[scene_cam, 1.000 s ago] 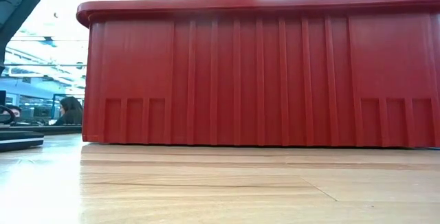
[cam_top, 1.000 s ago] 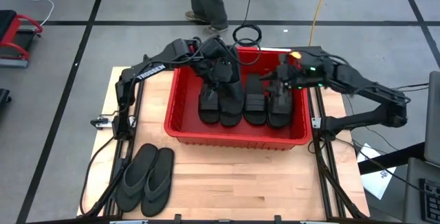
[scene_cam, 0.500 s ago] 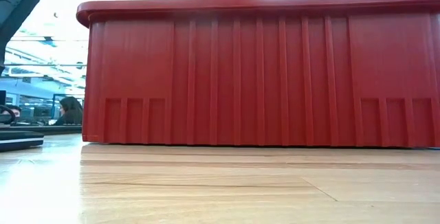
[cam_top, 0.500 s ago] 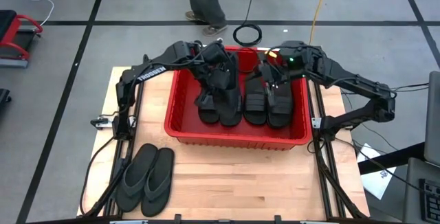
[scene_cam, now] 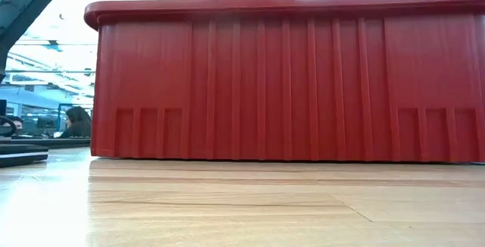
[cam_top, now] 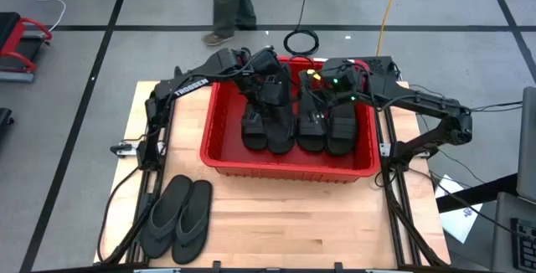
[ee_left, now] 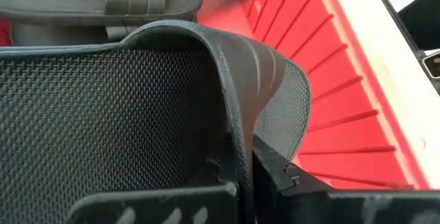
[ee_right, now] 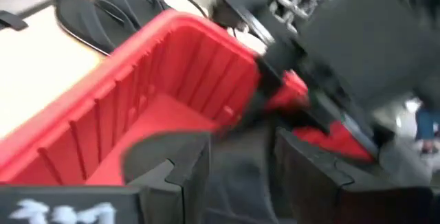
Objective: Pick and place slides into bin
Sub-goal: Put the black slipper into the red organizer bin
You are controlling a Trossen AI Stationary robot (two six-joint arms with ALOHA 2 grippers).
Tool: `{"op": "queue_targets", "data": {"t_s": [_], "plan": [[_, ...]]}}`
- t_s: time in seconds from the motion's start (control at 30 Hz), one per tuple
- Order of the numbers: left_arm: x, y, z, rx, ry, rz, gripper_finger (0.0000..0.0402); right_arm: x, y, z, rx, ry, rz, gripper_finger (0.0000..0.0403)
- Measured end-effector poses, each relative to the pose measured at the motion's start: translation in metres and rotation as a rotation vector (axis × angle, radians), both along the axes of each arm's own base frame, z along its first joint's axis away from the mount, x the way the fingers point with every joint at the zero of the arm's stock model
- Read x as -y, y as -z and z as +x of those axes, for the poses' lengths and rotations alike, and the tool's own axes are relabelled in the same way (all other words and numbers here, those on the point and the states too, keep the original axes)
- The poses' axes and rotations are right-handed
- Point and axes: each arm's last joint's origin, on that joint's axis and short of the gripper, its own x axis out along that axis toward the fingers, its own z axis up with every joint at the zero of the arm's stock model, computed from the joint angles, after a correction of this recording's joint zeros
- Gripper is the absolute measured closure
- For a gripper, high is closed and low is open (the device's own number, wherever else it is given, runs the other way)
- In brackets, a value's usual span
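Large red rectangular plastic bin (cam_top: pixel 219 143) with ribbed walls and a thick rim sits at the far middle of the light wooden table (cam_top: pixel 285 214). The near half of the table is mostly bare; open board shows in front of the bin.

Slides: three matte black rubber band-strap sandals (cam_top: pixel 297 126) lie side by side across the bin floor. A fourth black sandal (ee_left: pixel 124 121), with a woven-textured sole and a ribbed strap, is held over the bin's far left part. No further sandals can be seen in the bin. Two black thong-style flip-flops (cam_top: pixel 177 214) lie touching each other at the table's near left corner, well apart from the bin.

Left gripper (cam_top: pixel 270 89) hangs inside the bin near its far wall, fingers (ee_left: pixel 275 176) clamped on the edge of the textured sandal. Right gripper (cam_top: pixel 322 97) is over the bin's far right part, fingers (ee_right: pixel 189 165) apart with nothing between them.

A person (cam_top: pixel 230 5) stands on the floor beyond the table.
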Motion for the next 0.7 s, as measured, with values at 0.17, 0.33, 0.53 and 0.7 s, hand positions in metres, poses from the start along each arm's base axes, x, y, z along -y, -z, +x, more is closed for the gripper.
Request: {"op": "queue_targets", "data": {"t_s": [0.17, 0.33, 0.53, 0.7], "plan": [[0.007, 0.0, 0.002, -0.001, 0.009, -0.013, 0.0396, 0.008, 0.011, 0.005, -0.059, 0.028, 0.048, 0.0248], [0.011, 0.001, 0.003, -0.022, 0.004, 0.003, 0.0396, 0.015, 0.023, 0.013, -0.108, 0.013, 0.114, 0.0248], [0.019, 0.002, 0.004, -0.03, 0.038, 0.016, 0.0396, 0.018, 0.03, 0.017, -0.128, -0.019, 0.202, 0.0248], [0.024, 0.004, 0.006, -0.043, 0.059, 0.027, 0.0396, 0.023, 0.031, 0.016, -0.118, -0.062, 0.208, 0.0248]]}}
